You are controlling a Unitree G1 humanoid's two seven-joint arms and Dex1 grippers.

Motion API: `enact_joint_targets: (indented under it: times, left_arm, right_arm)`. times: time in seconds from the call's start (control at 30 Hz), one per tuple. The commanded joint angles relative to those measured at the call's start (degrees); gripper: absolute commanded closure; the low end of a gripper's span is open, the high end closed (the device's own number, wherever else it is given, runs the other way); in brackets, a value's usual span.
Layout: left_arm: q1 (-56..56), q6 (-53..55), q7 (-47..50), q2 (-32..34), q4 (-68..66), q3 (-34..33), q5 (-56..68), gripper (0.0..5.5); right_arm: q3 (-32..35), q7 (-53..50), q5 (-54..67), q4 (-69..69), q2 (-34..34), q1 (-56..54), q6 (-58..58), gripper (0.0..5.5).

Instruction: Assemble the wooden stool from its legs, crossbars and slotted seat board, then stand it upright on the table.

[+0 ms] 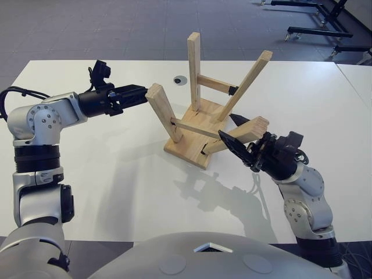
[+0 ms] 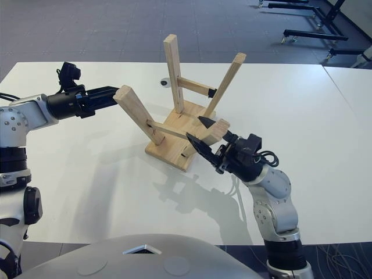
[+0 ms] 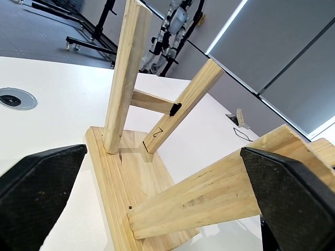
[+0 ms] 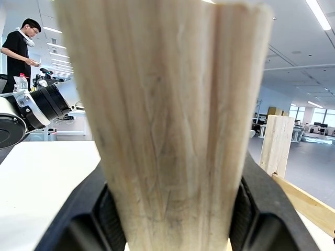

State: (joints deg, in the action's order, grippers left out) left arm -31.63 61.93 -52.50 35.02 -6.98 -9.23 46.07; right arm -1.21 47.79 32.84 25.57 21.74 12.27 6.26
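Observation:
The wooden stool stands upside down on the white table, its slotted seat board [image 1: 187, 152] flat on the surface and several legs pointing up. Crossbars [image 1: 215, 85] join the legs. My left gripper [image 1: 138, 95] is open, level with the top end of the front-left leg [image 1: 163, 111]. In the left wrist view that leg [image 3: 209, 196] runs between the wide-apart pads [image 3: 42, 196], close to one of them. My right gripper [image 1: 226, 125] is shut on the front-right leg [image 1: 253, 129], a finger on each side. The same leg [image 4: 167, 130] sits between the fingers [image 4: 89, 214] in the right wrist view.
A round cable port [image 1: 180, 79] is set in the table behind the stool. A second table [image 1: 361, 75] adjoins at the right. Black wheeled frames [image 1: 319, 29] stand on the floor at the far right. Open tabletop lies in front of the stool.

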Motion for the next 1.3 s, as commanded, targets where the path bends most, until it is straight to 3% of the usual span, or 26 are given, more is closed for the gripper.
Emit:
enact_joint_targets:
  times: [0.03, 0.67, 1.13, 1.3]
  left_arm:
    - [0.46, -0.04, 0.81, -0.42, 0.96, -0.15, -0.12, 0.10]
    - [1.81, 0.12, 2.54, -1.31, 2.25, -1.34, 0.65, 0.10]
    - [3.19, -0.07, 4.53, -1.99, 3.08, -3.08, 1.13, 0.10]
    - [0.18, 2.93, 5.75, 0.05, 1.47, -8.68, 4.68, 0.10]
  right_arm:
    - [-0.59, 0.82, 0.30, -0.21, 1.32, 0.18, -2.25, 3.45]
    - [-1.51, -1.99, -4.68, -1.01, 3.75, -2.42, -5.21, 3.45]
    - [-1.72, -13.00, -2.44, 4.20, 6.22, -9.62, -25.11, 3.45]
    - [-2.00, -13.09, -2.45, 4.48, 5.96, -9.74, -25.65, 3.45]
